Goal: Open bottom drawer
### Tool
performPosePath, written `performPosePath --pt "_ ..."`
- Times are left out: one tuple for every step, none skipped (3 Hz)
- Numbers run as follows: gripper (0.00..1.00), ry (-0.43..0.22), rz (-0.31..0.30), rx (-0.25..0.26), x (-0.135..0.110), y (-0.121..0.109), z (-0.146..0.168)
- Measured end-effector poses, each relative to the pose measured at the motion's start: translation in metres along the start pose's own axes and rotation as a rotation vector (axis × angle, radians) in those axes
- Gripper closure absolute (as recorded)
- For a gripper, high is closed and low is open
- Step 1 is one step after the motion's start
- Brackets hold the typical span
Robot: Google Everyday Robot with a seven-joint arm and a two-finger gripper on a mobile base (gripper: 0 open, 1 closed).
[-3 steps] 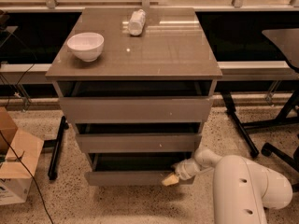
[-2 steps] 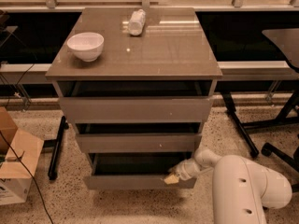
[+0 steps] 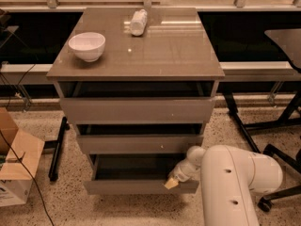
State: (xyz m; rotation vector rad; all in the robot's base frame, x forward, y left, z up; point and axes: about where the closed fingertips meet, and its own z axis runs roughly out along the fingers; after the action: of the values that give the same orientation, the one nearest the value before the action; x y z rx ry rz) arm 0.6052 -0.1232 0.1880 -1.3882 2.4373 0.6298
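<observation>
The bottom drawer [image 3: 136, 186] is the lowest of three grey-taupe fronts and stands pulled out, showing its dark interior [image 3: 134, 167]. The middle drawer [image 3: 136, 144] and the top drawer [image 3: 136, 110] sit above it, further in. My gripper [image 3: 172, 181] is at the right end of the bottom drawer's front, at its top edge, at the end of my white arm [image 3: 235, 182], which comes in from the lower right.
A white bowl [image 3: 87, 45] and a white bottle lying down [image 3: 138, 22] are on the cabinet top [image 3: 164, 51]. A cardboard box [image 3: 16, 164] is on the floor at left. Dark chair legs [image 3: 277, 126] stand at right.
The bottom drawer has slid further out toward me, and my gripper has moved with its front edge.
</observation>
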Motion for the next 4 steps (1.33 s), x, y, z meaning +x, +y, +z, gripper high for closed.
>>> performPosePath --pt "0.09 0.0 0.0 0.0 0.0 0.0 0.0" --pt "0.0 0.0 0.0 0.0 0.0 0.0 0.0" --pt "0.0 0.071 -0.017 -0.038 0.009 0.006 0.01" --pt "0.02 0.234 -0.049 -0.146 0.041 0.036 0.022"
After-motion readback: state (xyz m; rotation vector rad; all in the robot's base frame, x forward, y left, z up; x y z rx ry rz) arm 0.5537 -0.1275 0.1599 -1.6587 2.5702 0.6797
